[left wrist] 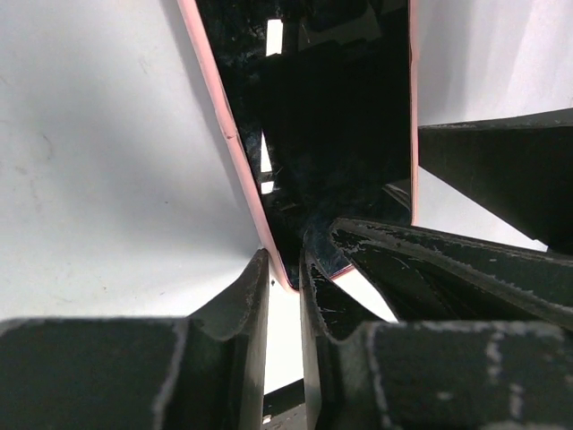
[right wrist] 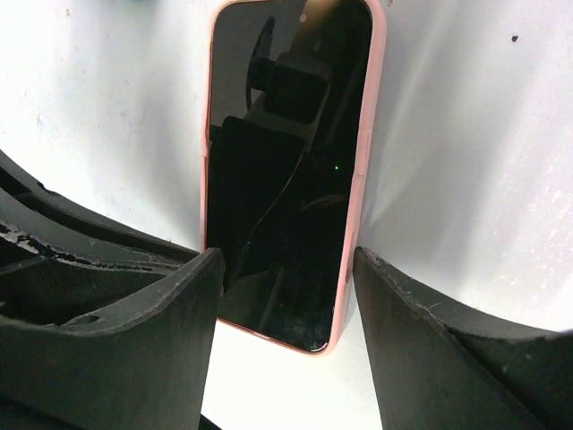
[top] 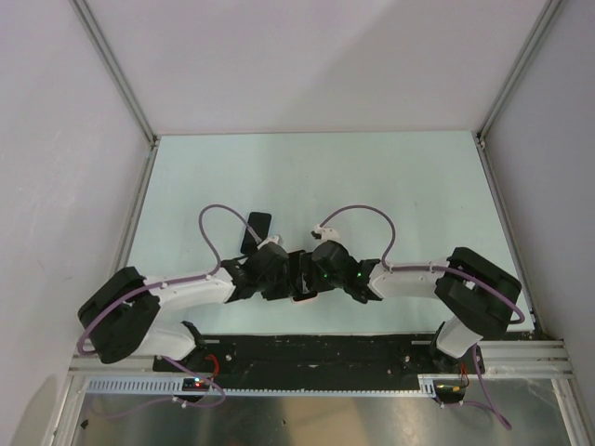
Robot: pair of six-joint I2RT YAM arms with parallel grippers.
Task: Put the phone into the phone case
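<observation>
No readable text, though views seem dim.

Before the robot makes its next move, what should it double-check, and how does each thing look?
1. Phone inside the case, pink rim along both sides and the near end: ok.
2. Phone pressed flat at every corner: cannot tell.
3. Left claw around the case's corner: ok; firm grip: cannot tell.
4. Right claw astride the phone's near end: ok; touching it: cannot tell.
5. Black slab on the table, out of both claws: ok.
</observation>
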